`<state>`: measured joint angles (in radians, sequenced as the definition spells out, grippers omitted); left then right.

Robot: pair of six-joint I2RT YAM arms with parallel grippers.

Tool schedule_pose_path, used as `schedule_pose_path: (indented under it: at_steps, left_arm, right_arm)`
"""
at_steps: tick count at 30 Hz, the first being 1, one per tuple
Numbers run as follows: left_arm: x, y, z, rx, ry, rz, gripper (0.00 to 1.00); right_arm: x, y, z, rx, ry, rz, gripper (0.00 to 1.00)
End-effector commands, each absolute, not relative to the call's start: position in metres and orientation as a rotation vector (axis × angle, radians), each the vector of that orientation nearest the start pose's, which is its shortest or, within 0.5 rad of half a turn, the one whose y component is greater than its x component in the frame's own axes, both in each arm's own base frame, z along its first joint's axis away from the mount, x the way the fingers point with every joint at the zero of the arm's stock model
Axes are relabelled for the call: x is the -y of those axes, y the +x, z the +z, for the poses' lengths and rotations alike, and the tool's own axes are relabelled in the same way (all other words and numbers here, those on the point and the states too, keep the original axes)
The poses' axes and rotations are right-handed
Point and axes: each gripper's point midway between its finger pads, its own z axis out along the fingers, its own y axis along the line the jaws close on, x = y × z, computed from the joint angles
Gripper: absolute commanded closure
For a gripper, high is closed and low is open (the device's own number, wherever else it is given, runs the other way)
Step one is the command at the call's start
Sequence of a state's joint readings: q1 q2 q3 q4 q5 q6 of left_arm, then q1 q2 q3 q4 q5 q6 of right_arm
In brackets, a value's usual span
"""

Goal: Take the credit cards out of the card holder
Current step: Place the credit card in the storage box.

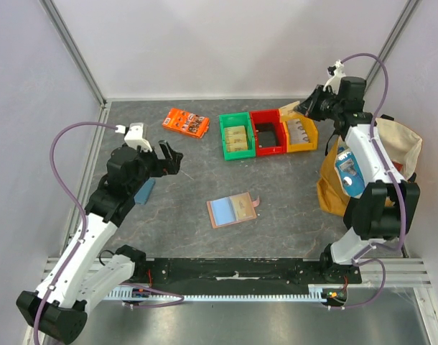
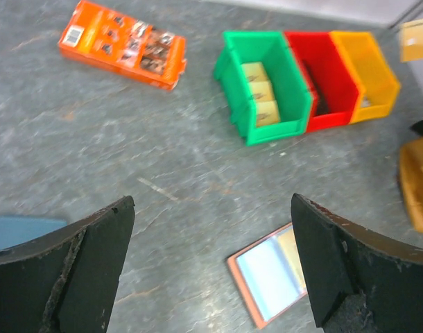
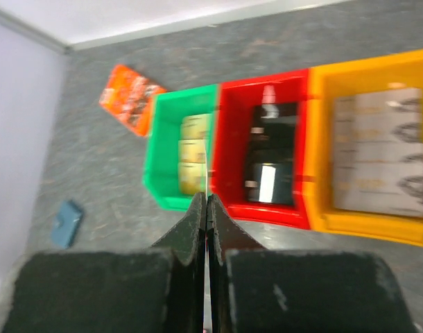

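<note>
The card holder (image 1: 233, 210) lies open on the table's middle, tan-edged with light blue lining and a yellowish card in its right half. It also shows in the left wrist view (image 2: 275, 272). My left gripper (image 1: 169, 157) is open and empty, up and to the left of the holder; its jaws stand wide apart (image 2: 213, 205). My right gripper (image 1: 305, 108) is shut on a thin tan card (image 1: 288, 110), held above the bins at the back. In the right wrist view the card (image 3: 210, 173) shows edge-on between the shut fingers (image 3: 209, 201).
Green (image 1: 235, 135), red (image 1: 268, 131) and yellow (image 1: 299, 131) bins stand in a row at the back. An orange box (image 1: 186, 123) lies left of them. A teal-blue pouch (image 1: 143, 191) lies under my left arm. A tan bag (image 1: 391, 158) stands at the right.
</note>
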<state>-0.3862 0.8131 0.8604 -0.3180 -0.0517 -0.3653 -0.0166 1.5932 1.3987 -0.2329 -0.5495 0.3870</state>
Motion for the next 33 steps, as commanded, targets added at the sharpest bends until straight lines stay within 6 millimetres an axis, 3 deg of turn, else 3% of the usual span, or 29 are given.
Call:
schedule_pose_path:
  at_steps: [1,7,11,20,27,29,33]
  left_arm:
    - [0.101,0.287,0.246,-1.948,0.003,-0.342,0.01]
    - [0.091,0.289,0.243,-1.950,-0.012,-0.278,0.01]
    - [0.088,0.288,0.242,-1.952,-0.014,-0.264,0.01]
    - [0.086,0.285,0.241,-1.938,-0.003,-0.262,0.01]
    - [0.092,0.284,0.237,-1.947,0.030,-0.286,0.01]
    - [0.093,0.285,0.236,-1.954,0.041,-0.288,0.01]
    - [0.094,0.285,0.233,-1.967,0.046,-0.293,0.01]
  right_arm:
    - [-0.049,0.486,0.259,-2.117,0.127,0.453,1.00]
    - [-0.016,0.515,0.240,-2.210,0.153,0.225,1.00]
    - [-0.010,0.525,0.209,-2.318,0.095,0.165,1.00]
    - [-0.038,0.533,0.146,-2.436,-0.002,0.359,1.00]
    - [-0.050,0.535,0.125,-2.440,0.007,0.455,1.00]
    - [-0.048,0.534,0.119,-2.453,0.019,0.438,0.96]
    - [-0.035,0.530,0.113,-2.474,0.059,0.341,0.78]
